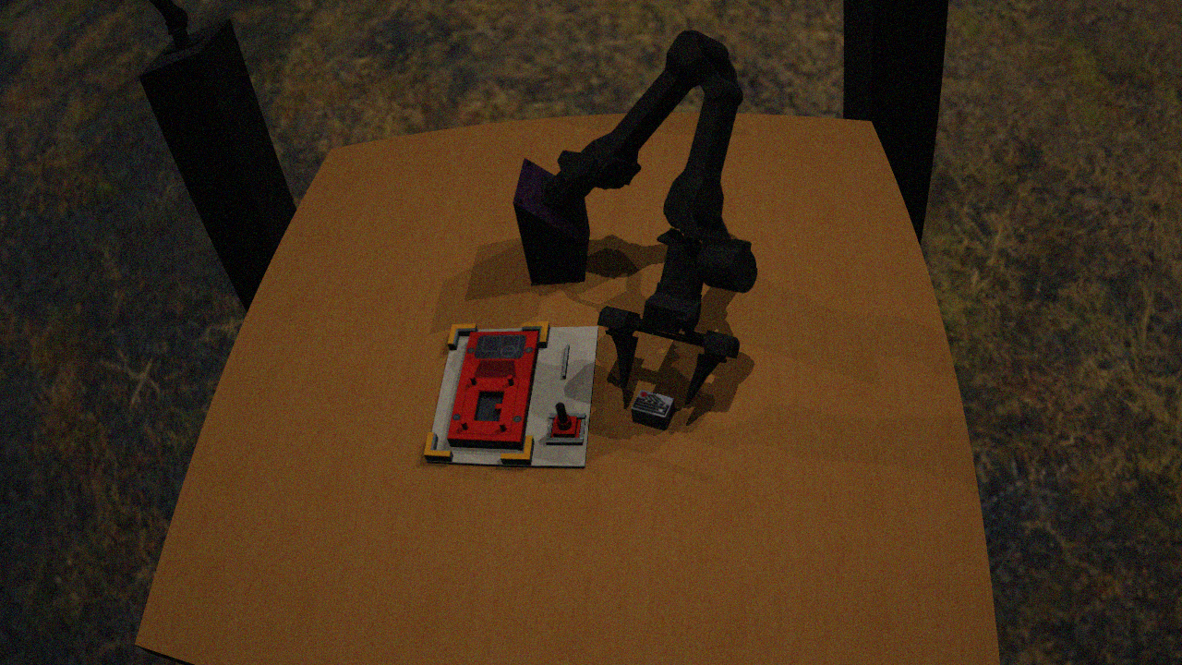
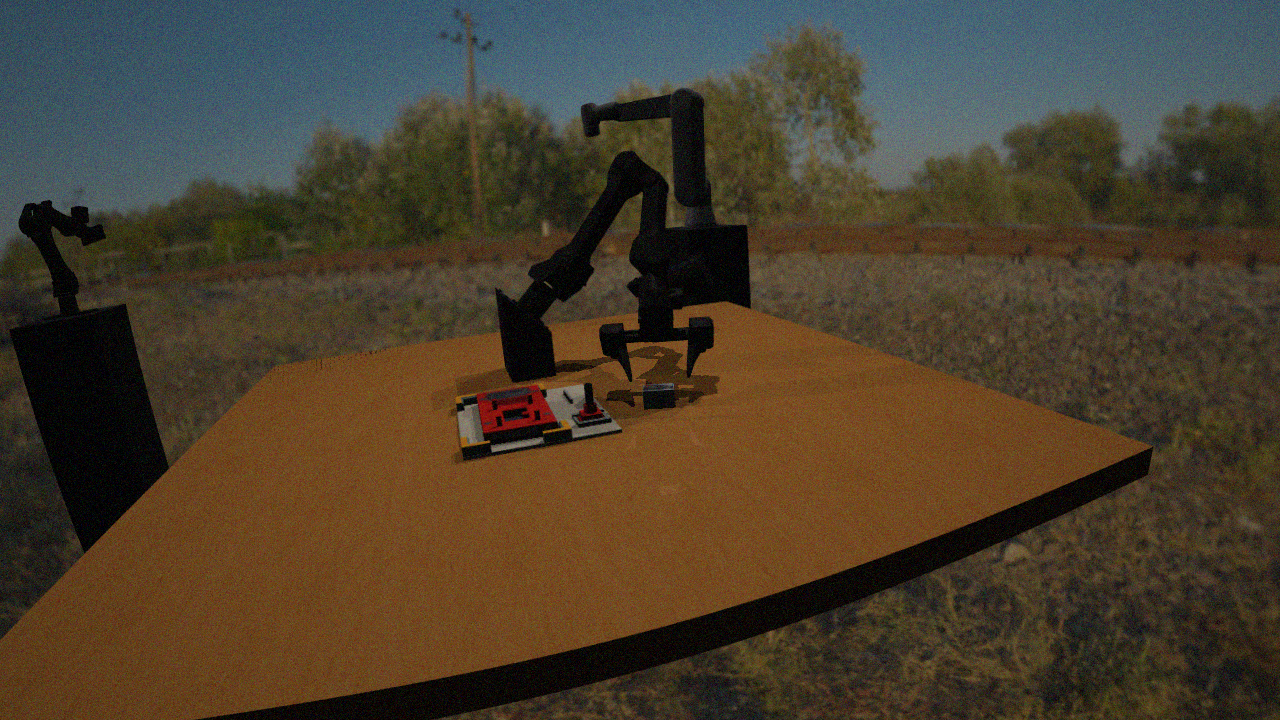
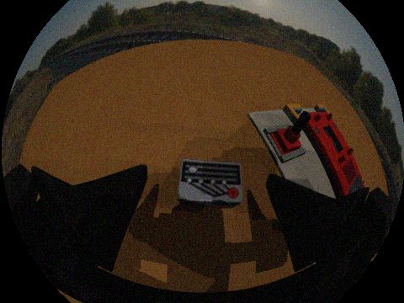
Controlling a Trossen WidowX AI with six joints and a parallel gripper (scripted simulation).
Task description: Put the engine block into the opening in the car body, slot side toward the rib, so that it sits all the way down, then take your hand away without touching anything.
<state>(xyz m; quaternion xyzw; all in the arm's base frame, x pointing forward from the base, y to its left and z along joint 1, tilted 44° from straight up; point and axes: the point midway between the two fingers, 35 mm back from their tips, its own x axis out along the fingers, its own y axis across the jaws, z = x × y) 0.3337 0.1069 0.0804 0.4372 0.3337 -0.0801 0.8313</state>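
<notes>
The engine block [image 1: 653, 409] [image 2: 659, 395] [image 3: 210, 183], a small grey and black box with a patterned top and a red dot, lies on the table just right of the white board. My gripper [image 1: 658, 406] [image 2: 660, 377] [image 3: 210, 177] is wide open and empty, its fingertips above and behind the block, one toward each side. The red car body [image 1: 491, 383] [image 2: 516, 422] [image 3: 333, 139] lies on the board. Its rectangular opening [image 1: 488, 405] is empty, with a small red rib at its right side. The slot side of the block is not clear.
The white board [image 1: 578, 364] [image 3: 269, 119] carries yellow corner brackets [image 1: 518, 453], a red piece with an upright black stick [image 1: 562, 416] [image 3: 300, 124] at its right, and a thin grey bar [image 1: 565, 362]. The arm's dark base [image 1: 555, 247] stands behind the board.
</notes>
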